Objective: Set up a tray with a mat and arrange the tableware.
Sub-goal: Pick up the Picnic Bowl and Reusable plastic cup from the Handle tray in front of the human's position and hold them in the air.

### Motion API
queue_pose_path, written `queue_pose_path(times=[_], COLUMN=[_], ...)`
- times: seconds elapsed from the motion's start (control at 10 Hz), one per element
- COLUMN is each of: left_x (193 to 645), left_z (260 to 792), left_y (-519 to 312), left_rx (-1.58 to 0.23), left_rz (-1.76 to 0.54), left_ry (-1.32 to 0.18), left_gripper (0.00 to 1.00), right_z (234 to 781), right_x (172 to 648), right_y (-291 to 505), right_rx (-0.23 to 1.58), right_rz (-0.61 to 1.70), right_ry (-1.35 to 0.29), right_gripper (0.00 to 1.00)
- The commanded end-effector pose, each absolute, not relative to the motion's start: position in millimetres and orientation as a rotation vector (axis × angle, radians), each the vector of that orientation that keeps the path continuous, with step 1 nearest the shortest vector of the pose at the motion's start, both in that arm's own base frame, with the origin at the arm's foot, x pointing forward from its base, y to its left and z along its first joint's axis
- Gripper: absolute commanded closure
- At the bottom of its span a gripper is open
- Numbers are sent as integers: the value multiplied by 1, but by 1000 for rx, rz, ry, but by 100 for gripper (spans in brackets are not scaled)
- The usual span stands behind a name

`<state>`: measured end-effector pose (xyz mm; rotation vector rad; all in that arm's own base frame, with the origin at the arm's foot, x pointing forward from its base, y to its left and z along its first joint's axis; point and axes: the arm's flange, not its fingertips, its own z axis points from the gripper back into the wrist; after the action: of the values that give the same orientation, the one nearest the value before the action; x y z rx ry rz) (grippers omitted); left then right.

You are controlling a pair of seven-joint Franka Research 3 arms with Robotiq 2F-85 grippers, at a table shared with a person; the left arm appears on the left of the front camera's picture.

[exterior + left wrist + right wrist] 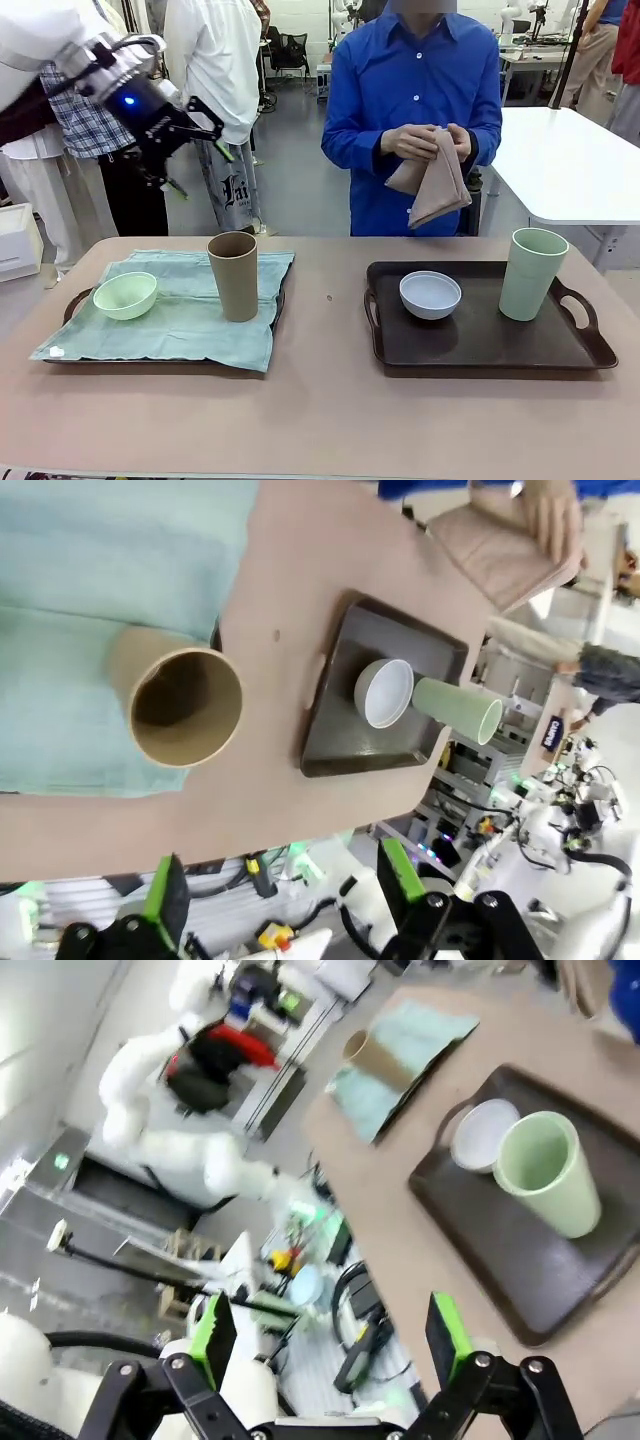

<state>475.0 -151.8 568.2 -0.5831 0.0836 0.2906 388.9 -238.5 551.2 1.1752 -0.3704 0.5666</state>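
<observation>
Tableware, the white bowl (430, 295) and pale green cup (532, 273), sat matless on the right tray (480, 350); lifting them off looked due next. Left pincer (205, 168) and right pincer (330, 1335) gaped wide, empty.

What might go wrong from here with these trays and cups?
1. The tall brown cup stands on a wrinkled green mat; a nudge from the open left end effector, raised in the air, might tip it.
2. The right tray has no mat, yet the white bowl and pale green cup sit on it; laying the person's folded cloth there may knock the tall cup over.
</observation>
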Motion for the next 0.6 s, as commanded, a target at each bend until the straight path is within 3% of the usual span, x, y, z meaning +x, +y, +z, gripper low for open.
queue_pose_path(times=[0.0, 0.2, 0.5], left_x=[476, 476, 472], left_z=[566, 564, 565], left_y=[-177, -206, -198], left_rx=[-540, -524, -561], left_rz=[295, 283, 254], left_ry=[37, 4, 33], left_gripper=[0, 0, 0], right_z=[558, 563, 572], right_x=[387, 382, 386], right_y=[-240, -247, -265], right_rx=[1065, 962, 1024], right_rz=[516, 500, 496], right_ry=[-557, -663, -597], right_gripper=[0, 0, 0])
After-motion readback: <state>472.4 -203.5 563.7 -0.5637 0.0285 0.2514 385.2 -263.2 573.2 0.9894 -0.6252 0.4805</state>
